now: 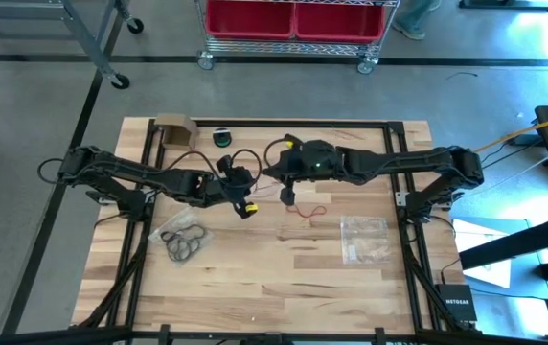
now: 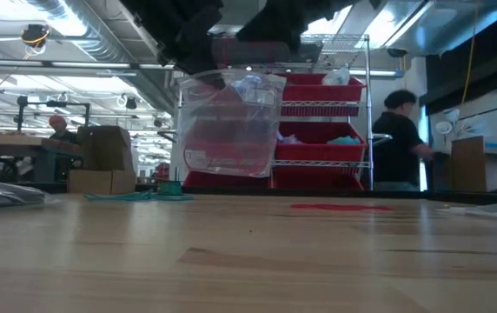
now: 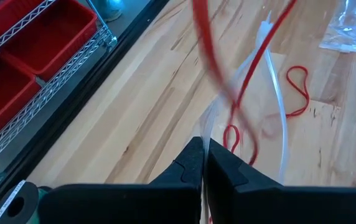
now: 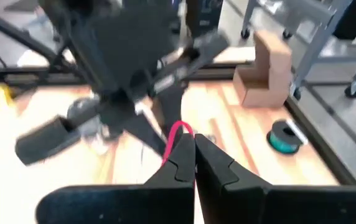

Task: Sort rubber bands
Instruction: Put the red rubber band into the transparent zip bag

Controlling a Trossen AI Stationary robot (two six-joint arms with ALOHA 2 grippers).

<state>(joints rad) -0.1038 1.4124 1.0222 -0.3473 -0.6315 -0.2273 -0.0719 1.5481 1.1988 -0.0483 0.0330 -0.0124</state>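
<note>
both arms meet mid-table; left tool (image 3: 204, 163) pinching clear bag (image 2: 231, 122), right tool (image 4: 194, 152) pinching red band (image 4: 177, 134).

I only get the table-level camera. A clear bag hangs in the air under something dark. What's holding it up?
Observer: The left gripper is shut on the clear bag. In the left wrist view the plastic comes out from between its fingers.
Operator: And the other arm?
Observer: The right gripper sits close beside the left one over the middle of the table. It looks shut on a red rubber band.
Operator: I can't find any black bands. Are there any?
Observer: Yes. From above, the black rubber bands lie in a cluster on the table on the left arm's side, apart from both grippers.
</note>
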